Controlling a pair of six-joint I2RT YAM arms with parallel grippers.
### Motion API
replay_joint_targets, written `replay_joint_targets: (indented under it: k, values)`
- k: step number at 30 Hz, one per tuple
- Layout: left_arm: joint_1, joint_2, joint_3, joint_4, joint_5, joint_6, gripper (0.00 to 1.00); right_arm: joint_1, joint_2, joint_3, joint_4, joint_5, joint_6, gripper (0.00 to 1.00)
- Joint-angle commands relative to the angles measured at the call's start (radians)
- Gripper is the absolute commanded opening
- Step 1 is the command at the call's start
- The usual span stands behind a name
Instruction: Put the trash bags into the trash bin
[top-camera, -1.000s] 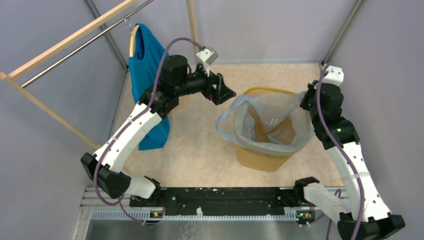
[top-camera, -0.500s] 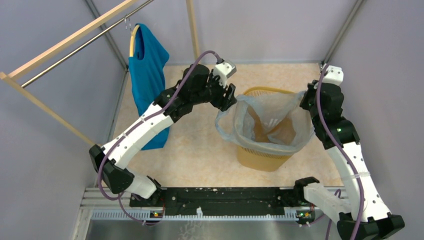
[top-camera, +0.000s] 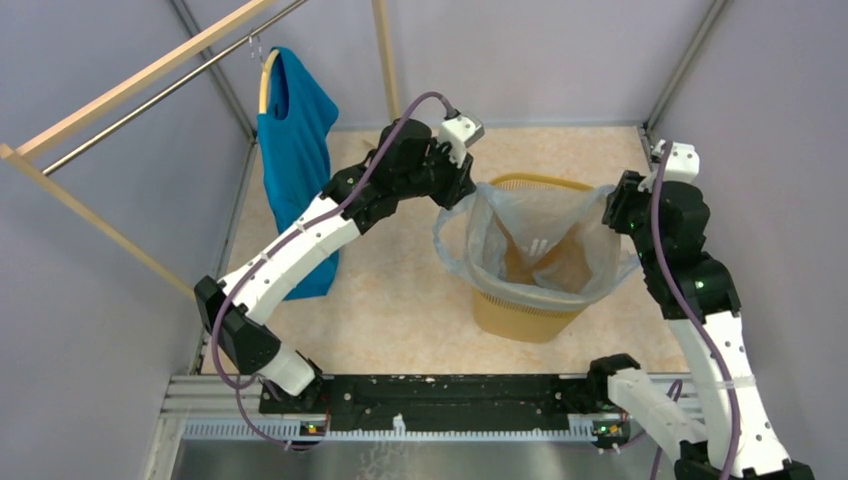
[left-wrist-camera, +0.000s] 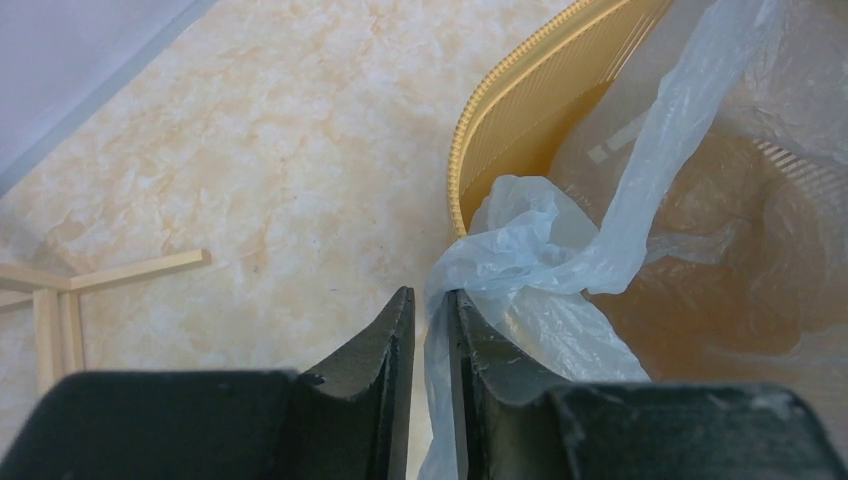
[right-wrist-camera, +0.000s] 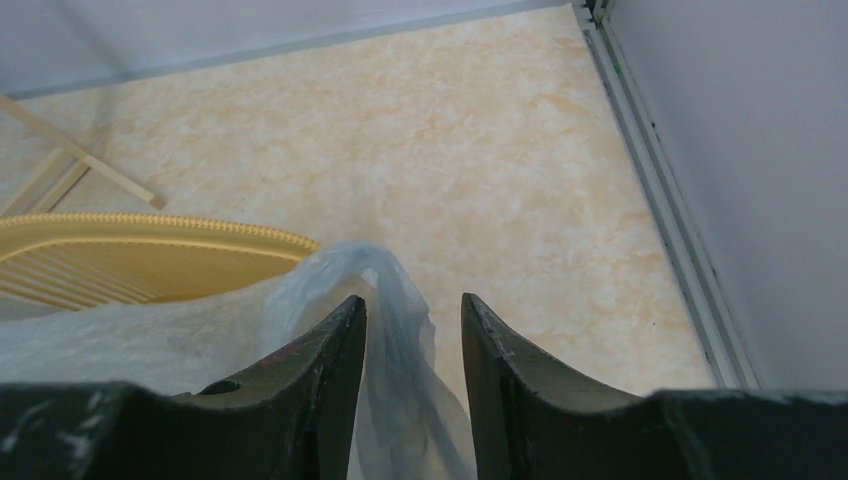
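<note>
One bag (top-camera: 590, 262) in bin (top-camera: 520, 322), left fingers (left-wrist-camera: 378, 348) closing on it

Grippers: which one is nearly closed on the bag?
The left gripper: its jaws are closing on the trash bag beside the trash bin rim. The right gripper stands open, with plastic between.

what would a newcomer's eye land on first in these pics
The pale, crinkly trash bag draped into the yellow trash bin mid-table, stretched between both arms. The left gripper is closing on its edge by the bin's left rim, while the right gripper has a fold between its parted fingers. At the far left, a teal shirt hangs from a rail.
</note>
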Motion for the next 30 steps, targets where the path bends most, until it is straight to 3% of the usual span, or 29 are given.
replay_joint_targets:
  k: [1, 10, 14, 26, 30]
  values:
    - [0.000, 0.005, 0.019, 0.019, 0.023, 0.002, 0.22, -0.003, -0.053, 0.005, -0.030, -0.004, -0.046, 0.39]
    - [0.011, 0.025, 0.025, 0.067, -0.015, -0.003, 0.09, -0.002, 0.037, -0.003, 0.046, 0.095, -0.027, 0.00]
    - [0.040, 0.060, 0.058, 0.084, -0.016, -0.064, 0.00, -0.003, 0.081, -0.005, 0.074, 0.122, -0.009, 0.00]
    - [0.100, 0.141, 0.063, 0.214, 0.047, -0.190, 0.00, -0.015, 0.094, -0.009, 0.064, 0.152, -0.012, 0.00]
    - [0.104, 0.165, 0.035, 0.212, 0.070, -0.209, 0.00, -0.015, 0.117, 0.041, 0.039, 0.127, -0.003, 0.07]
